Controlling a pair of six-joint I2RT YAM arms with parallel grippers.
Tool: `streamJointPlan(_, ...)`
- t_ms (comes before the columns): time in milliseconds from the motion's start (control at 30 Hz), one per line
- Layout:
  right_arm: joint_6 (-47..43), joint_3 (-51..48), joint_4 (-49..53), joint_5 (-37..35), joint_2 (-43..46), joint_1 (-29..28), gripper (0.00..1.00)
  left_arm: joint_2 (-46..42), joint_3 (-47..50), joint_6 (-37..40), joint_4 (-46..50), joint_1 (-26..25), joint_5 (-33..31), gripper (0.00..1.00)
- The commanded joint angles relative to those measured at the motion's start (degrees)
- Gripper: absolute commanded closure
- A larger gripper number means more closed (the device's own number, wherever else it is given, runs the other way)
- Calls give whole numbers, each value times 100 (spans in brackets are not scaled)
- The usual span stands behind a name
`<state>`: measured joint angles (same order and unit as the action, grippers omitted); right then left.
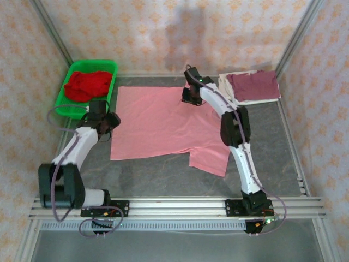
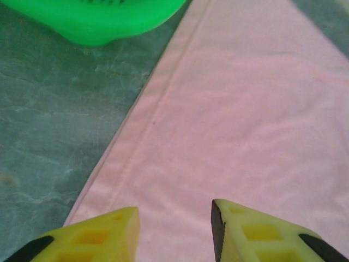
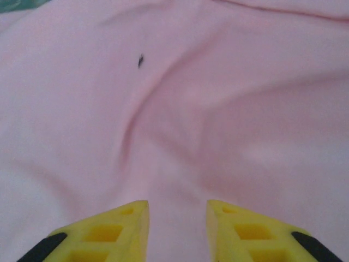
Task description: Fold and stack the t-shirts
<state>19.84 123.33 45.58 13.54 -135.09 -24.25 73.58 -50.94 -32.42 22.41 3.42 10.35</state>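
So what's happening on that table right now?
Left gripper open at pink t-shirt's left edge. Right gripper open over its far side. Shirt spread flat. Green basket beside it.

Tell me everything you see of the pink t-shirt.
The salmon-pink t-shirt lies spread flat on the grey table, soft, lightly creased. Its stitched hem lies near the green basket; one sleeve points toward the near edge. The left gripper is over the hem, the right gripper over the far part, jaws open.

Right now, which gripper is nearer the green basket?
Left. The left gripper is at the pink shirt left edge, just beside the basket; the right gripper is across the shirt, by the folded stack.
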Motion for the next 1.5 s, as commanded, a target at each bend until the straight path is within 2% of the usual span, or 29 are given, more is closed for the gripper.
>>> streamJointPlan(0,-220,-1967,-846,-131,2355,-185,62,-656,408,44,1226,10,74,51)
streamJointPlan(67,-58,-3901,-1913,-150,3659,-288,59,-1055,719,-104,1747,18,73,45)
streamJointPlan(167,40,-6240,-3126,-189,5227,-404,55,-1736,1271,-542,2350,17,-84,40)
streamJointPlan(233,27,-7203,-3292,-471,5972,-412,54,-2216,1753,-1018,2372,18,-59,25)
streamJointPlan(300,52,-7862,-3253,-785,6575,-414,54,-2362,1965,-1363,2389,36,-35,27)
streamJointPlan(400,108,-8597,-3322,-884,7298,-416,53,-1915,1954,-1299,2206,72,-123,29)
streamJointPlan(567,207,-8950,-3287,-1045,7554,-418,53,-873,1640,-891,1809,80,-159,36)
streamJointPlan(833,337,-9175,-3534,-937,7396,-414,53,-604,1723,-696,1144,89,-400,43)
streamJointPlan(1200,409,-9261,-3537,-881,7463,-414,53,146,1605,-520,632,113,-449,46)
streamJointPlan(1267,432,-9281,-3487,-879,7535,-414,53,269,1597,-495,547,114,-444,53)
streamJointPlan(1367,473,-9291,-3312,-938,7682,-414,53,377,1561,-450,510,114,-485,69)
streamJointPlan(1467,525,-9350,-3134,-992,7878,-416,52,394,1553,-414,479,115,-555,74)
